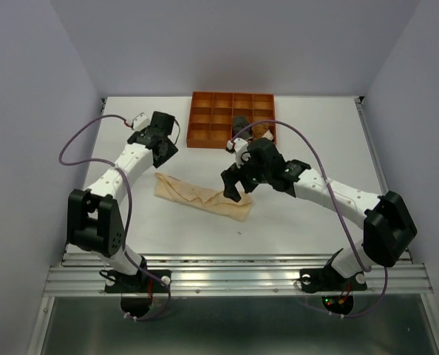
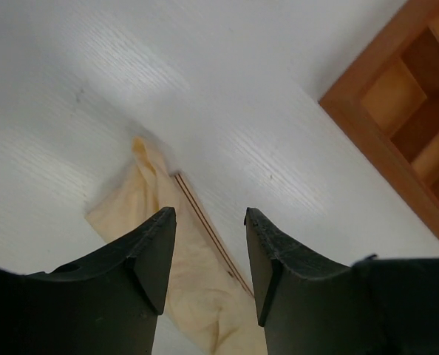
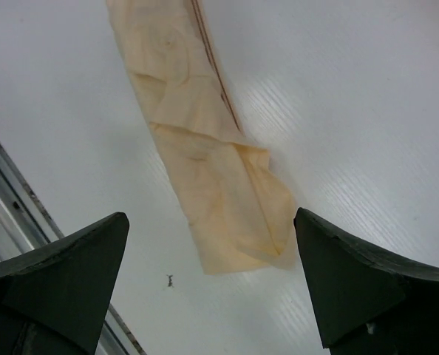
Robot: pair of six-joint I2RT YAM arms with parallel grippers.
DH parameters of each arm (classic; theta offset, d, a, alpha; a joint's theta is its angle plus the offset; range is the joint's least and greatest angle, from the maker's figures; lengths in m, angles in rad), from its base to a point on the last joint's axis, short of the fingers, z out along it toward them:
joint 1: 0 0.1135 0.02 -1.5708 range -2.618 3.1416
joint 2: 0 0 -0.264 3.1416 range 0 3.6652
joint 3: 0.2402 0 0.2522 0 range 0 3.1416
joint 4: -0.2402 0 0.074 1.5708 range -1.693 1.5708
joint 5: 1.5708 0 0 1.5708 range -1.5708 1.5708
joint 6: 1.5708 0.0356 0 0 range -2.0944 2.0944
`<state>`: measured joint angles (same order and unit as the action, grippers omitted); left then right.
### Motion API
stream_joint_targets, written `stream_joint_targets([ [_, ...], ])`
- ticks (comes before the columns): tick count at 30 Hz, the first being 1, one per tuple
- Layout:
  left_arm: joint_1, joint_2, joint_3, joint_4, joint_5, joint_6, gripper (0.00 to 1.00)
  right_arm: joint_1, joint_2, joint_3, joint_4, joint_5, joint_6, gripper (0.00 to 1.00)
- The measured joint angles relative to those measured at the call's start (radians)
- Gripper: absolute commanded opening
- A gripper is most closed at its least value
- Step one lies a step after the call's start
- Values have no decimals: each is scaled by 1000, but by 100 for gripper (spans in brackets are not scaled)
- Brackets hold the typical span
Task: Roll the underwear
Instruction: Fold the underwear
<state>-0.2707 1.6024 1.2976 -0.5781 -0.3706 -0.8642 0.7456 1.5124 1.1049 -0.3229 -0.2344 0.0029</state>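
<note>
The pale peach underwear (image 1: 202, 197) lies flat on the white table, folded into a long strip running from upper left to lower right. My left gripper (image 1: 162, 155) is open and empty, hovering well above the table near the strip's left end (image 2: 142, 196). My right gripper (image 1: 233, 189) is open wide and empty above the strip's right end (image 3: 219, 177). In the right wrist view the gripper (image 3: 211, 218) straddles that end without touching it. A dark bundle (image 1: 242, 122) and a brownish bundle (image 1: 261, 132) sit in tray compartments; I cannot tell if they are the other underwear.
The orange-brown grid tray (image 1: 212, 118) stands at the back centre of the table; its corner shows in the left wrist view (image 2: 397, 111). A small dark speck (image 3: 170, 279) lies near the strip's end. The table's metal front rail (image 1: 234, 270) runs along the near edge.
</note>
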Motion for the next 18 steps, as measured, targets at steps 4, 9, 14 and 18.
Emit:
stream_joint_targets([
  [4,-97,-74,-112,67,82,3,53,0,-6,-3,53,-82,54,100],
  [9,-157,-39,-235,148,178,0,52,1,11,-35,105,-68,109,100],
  [14,-159,37,-332,196,219,-7,52,1,48,-69,107,31,151,100],
  [18,-159,51,-344,230,224,-6,52,1,52,-75,109,106,182,100],
])
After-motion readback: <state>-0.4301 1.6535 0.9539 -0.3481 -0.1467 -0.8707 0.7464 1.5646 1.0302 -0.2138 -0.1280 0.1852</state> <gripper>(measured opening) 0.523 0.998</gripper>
